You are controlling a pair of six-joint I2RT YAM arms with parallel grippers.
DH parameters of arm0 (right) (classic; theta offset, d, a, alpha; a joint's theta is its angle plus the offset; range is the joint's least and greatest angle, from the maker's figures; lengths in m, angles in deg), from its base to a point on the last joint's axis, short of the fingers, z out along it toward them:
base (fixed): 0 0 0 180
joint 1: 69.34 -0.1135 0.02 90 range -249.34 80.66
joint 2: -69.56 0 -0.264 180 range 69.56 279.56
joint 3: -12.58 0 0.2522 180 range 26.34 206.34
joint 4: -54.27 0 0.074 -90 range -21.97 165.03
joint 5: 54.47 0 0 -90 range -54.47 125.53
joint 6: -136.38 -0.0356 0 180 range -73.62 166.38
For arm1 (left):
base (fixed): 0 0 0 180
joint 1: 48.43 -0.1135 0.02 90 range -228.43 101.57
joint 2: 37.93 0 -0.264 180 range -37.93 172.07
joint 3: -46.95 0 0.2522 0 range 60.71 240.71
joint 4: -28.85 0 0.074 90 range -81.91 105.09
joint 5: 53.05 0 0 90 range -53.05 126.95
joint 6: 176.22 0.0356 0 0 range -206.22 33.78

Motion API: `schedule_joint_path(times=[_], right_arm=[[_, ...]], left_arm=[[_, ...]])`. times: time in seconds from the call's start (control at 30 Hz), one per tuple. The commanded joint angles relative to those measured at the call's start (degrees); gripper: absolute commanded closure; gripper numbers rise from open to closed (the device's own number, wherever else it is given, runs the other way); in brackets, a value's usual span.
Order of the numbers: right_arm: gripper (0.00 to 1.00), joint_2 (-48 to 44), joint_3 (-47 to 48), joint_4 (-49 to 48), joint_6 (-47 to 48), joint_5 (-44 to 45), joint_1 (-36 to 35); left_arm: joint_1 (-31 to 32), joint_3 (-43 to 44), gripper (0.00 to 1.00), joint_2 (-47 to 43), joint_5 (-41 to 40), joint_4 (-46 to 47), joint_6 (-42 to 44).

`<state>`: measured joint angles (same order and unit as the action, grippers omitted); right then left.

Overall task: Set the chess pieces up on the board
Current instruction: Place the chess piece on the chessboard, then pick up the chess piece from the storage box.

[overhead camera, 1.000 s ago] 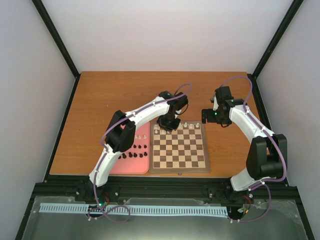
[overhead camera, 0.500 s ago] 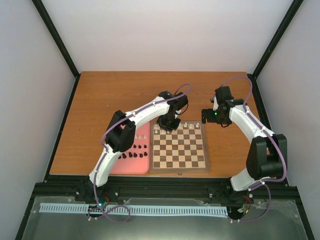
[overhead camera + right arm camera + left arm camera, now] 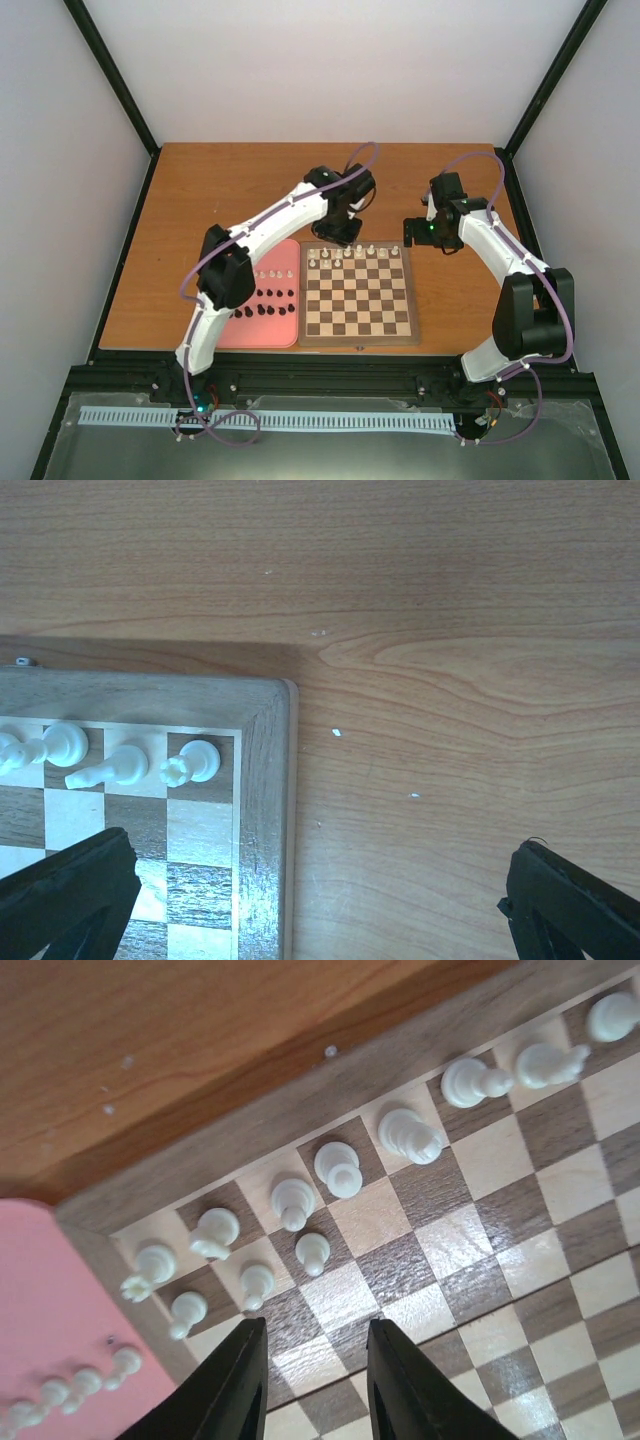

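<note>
A brown wooden worktop (image 3: 220, 200) is lying between pale walls, with a black frame running along its near edge. The left arm (image 3: 270, 215) is reaching far and rightward over the worktop, and the right arm (image 3: 510, 260) is curving far and leftward. The board (image 3: 358, 340) is sitting at the near middle of the worktop. A pink tray (image 3: 265, 335) is lying just beside its left edge.

The left gripper (image 3: 314, 1325) is hovering over the board's far left area. Its jaws are standing narrowly apart, holding nothing. The right gripper (image 3: 315, 880) is hanging over bare worktop just off the board's far right corner, its jaws spread wide and empty.

Eight white pieces (image 3: 338, 1167) are standing in a line along the board's far row. Three white pawns (image 3: 313, 1253) are standing on the next row, at its left end, just in front of the left gripper's fingers (image 3: 245, 1370). More white pawns (image 3: 80, 1380) are waiting on the far part of the tray. The black pieces (image 3: 262, 311) are standing in two short rows on the tray, nearer than those pawns.
</note>
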<state>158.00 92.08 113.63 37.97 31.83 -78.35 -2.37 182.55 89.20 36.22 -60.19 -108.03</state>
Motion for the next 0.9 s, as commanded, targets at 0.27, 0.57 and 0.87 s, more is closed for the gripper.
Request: schedule_joint_path(times=[0.27,0.57,0.87], right_arm=[[0.00,-2.9,2.7,1.1,-1.6,1.2,0.4],[0.00,-1.6,2.6,0.5,-2.4,-0.1,-0.8],[0.00,-0.4,3.6,1.1,-1.6,-0.1,-1.3]], left_arm=[[-12.4,-14.2,0.41,-20.9,-1.3,5.0,-4.1],[-26.7,-41.6,0.44,-32.8,4.7,13.6,-8.3],[-33.1,-54.8,0.64,-31.1,13.6,21.4,-13.2]])
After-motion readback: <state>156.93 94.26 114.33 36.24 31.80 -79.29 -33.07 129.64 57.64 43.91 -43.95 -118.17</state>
